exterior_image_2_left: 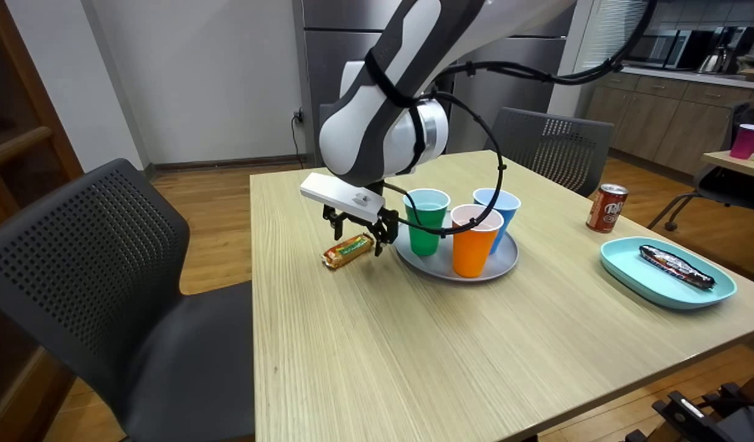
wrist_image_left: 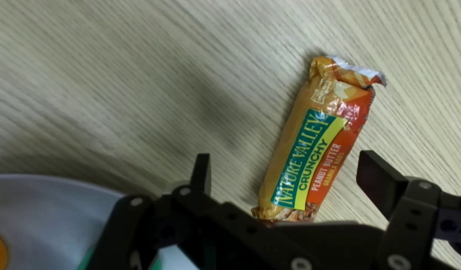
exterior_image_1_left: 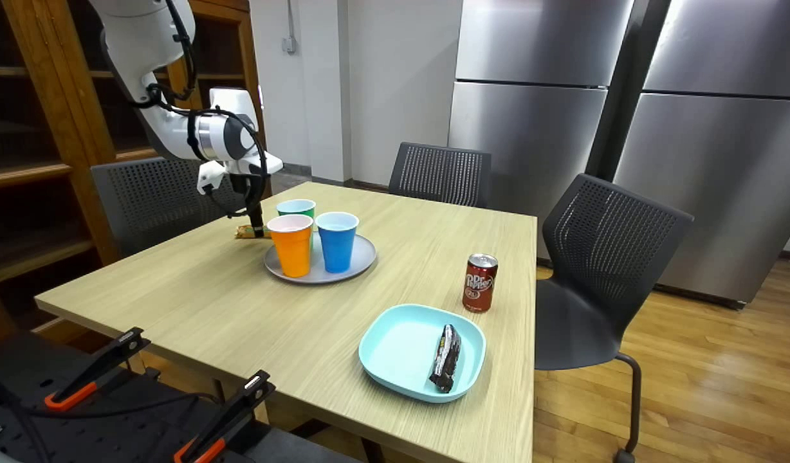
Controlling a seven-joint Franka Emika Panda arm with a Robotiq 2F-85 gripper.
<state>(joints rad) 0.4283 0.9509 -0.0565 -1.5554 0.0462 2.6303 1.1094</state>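
Note:
A granola bar in an orange and green wrapper (wrist_image_left: 313,146) lies flat on the table. In the wrist view my gripper (wrist_image_left: 284,163) stands open, one finger to either side of the bar and apart from it. The bar's near end runs down to the gripper's dark body, which may cover a little of it. In an exterior view the gripper (exterior_image_2_left: 358,242) is low over the same bar (exterior_image_2_left: 346,252); in an exterior view a finger (exterior_image_1_left: 258,226) hides part of the wrapper. Beside the gripper, a grey plate (exterior_image_2_left: 506,258) carries a green cup (exterior_image_2_left: 423,236), an orange cup (exterior_image_2_left: 470,255) and a blue cup (exterior_image_2_left: 506,212).
Towards another side of the table stand a red soda can (exterior_image_1_left: 480,283) and a turquoise plate (exterior_image_1_left: 392,350) with a dark-wrapped bar (exterior_image_1_left: 448,357) on it. Chairs are around the table, including a black chair (exterior_image_2_left: 88,276) near the arm. Clamps (exterior_image_1_left: 228,411) lie by the robot's base.

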